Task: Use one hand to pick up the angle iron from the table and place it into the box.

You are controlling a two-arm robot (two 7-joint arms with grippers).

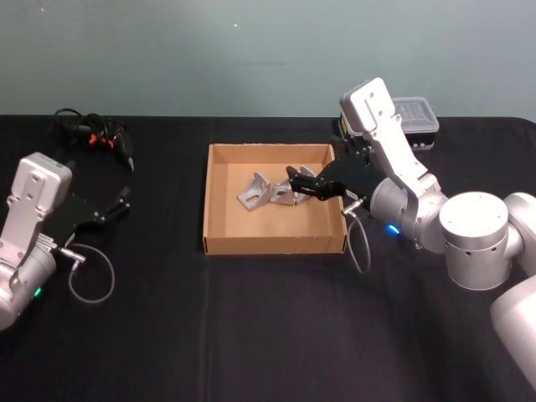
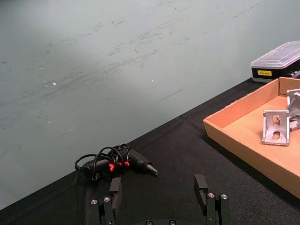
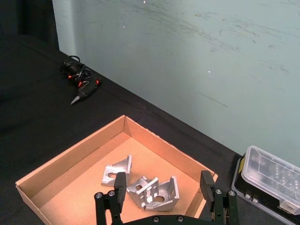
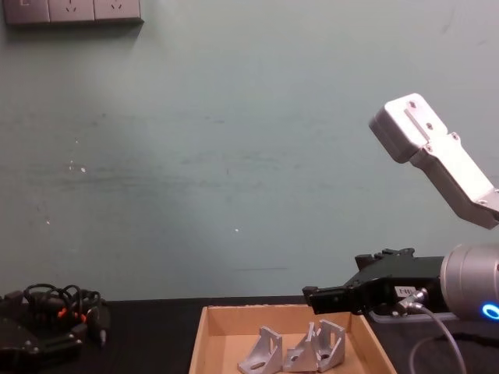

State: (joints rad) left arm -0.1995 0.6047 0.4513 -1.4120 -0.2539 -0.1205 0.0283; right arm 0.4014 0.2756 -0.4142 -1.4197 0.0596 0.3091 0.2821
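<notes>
Your right gripper (image 1: 291,177) hangs over the box (image 1: 219,238), fingers spread and holding nothing.
Three angle irons (image 1: 275,191) lie on the box floor just below and left of its fingertips. Your left gripper (image 1: 126,194) hovers spread, far left above the table (image 1: 251,335).

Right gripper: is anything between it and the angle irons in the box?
Nothing visible. The right gripper hangs open just above the angle irons, which already lie on the floor of the box, around its middle. The left gripper sits open, apart from the box on its left.
</notes>
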